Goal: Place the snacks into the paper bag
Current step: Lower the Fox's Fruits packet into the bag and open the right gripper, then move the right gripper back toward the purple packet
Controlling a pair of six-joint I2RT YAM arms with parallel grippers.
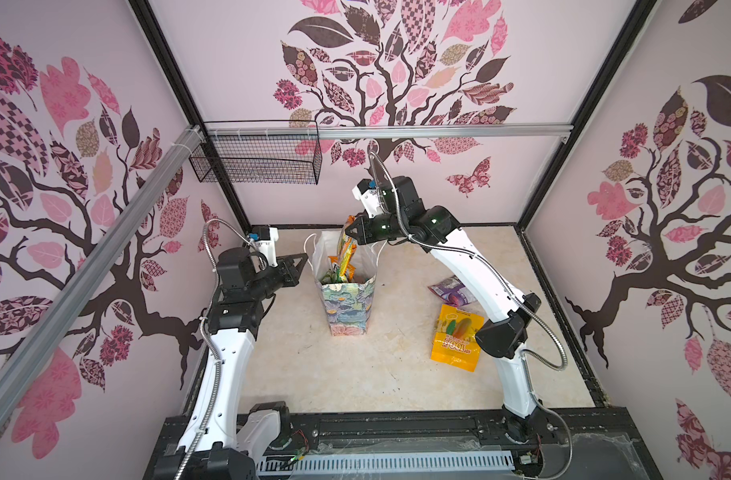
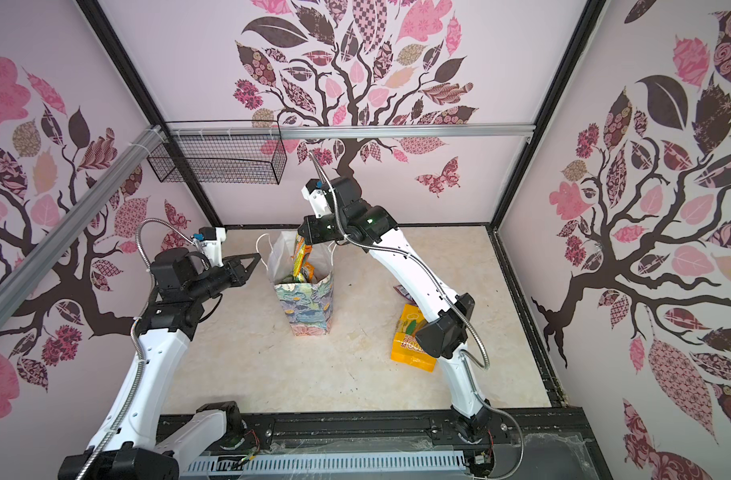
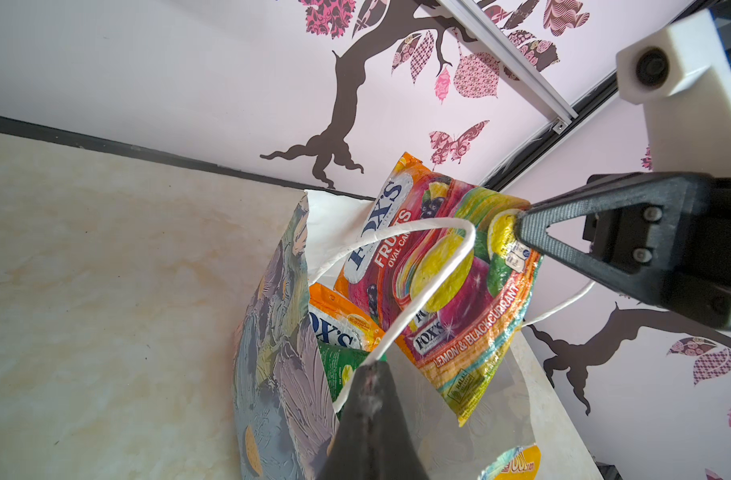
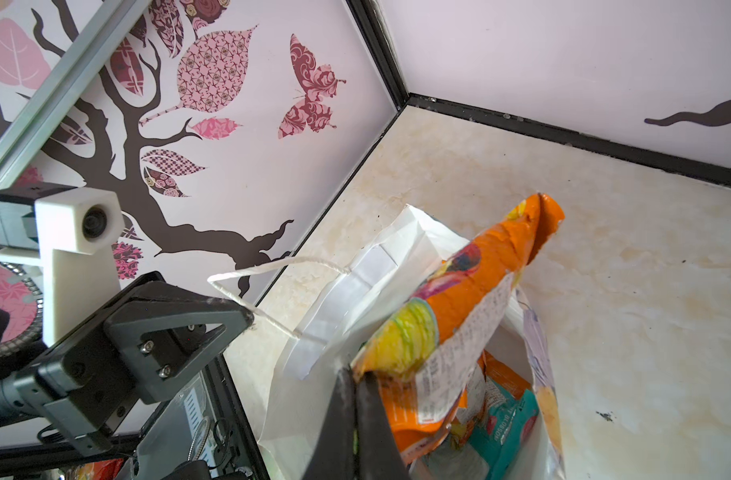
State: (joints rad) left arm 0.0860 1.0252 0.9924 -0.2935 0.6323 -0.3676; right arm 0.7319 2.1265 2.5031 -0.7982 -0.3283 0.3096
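The left gripper [image 1: 300, 259] is closed on a white cord handle [image 4: 272, 264] of the paper bag [image 1: 347, 307], pinching the cord at its fingertips just beside the bag's upper left edge. The bag stands upright on the table [image 1: 355, 374] with its mouth open.

Inside it, the left wrist view shows an orange packet [image 3: 343, 324] printed "FOX'S" and a green packet [image 3: 345, 368] below that. The right wrist view shows a teal packet [image 4: 501, 424] deeper down (one word of its small print reads "BLOSSOM").

A fruit-printed packet [image 3: 451, 266] hangs over the bag's mouth, its lower end inside the bag and its upper end above the rim. It reads "FOX'S", "FRUITS", "OVAL CAN…" and "LEMON & BLACKCURRANT". The right gripper [image 1: 349, 232] is clamped shut on this packet's upper corner, just above the bag's rim.

Further right, two snacks lie flat on the table, well apart from both grippers. A purple packet [image 1: 453, 291] sits partly under the right arm [image 1: 476, 266]. A yellow packet [image 1: 455, 338] lies nearer the front, and its red-and-white lettering, seen upside down, cannot be read for certain.
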